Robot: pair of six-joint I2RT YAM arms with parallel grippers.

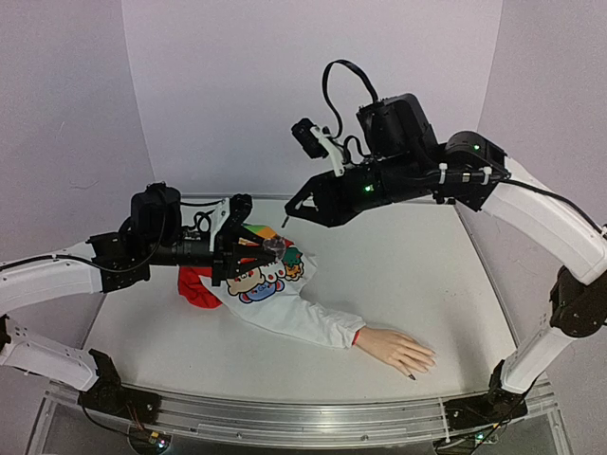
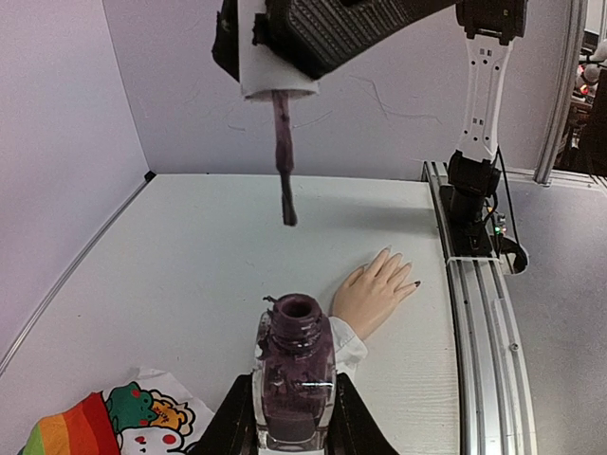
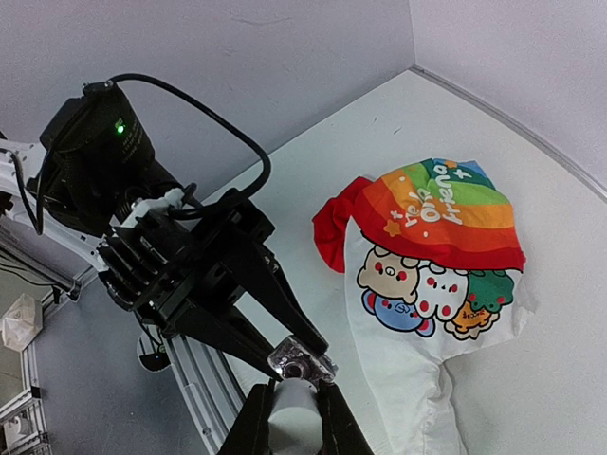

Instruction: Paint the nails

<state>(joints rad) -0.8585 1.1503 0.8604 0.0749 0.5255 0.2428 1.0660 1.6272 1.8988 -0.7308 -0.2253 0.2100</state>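
White table (image 1: 455,275): mannequin hand (image 1: 398,351), cartoon-print shirt (image 1: 285,303) lying on it.

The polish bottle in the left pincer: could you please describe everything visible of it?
The bottle is small, squarish and of clear glass, holding dark purple polish, its round neck open and smeared. It stands upright, clamped between the fingers of the left pincer. The brush hangs above it, not touching.

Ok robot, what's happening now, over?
Left gripper shut on open bottle. Right gripper shut on brush cap, brush out. One nail dark. Nothing blocking hand.
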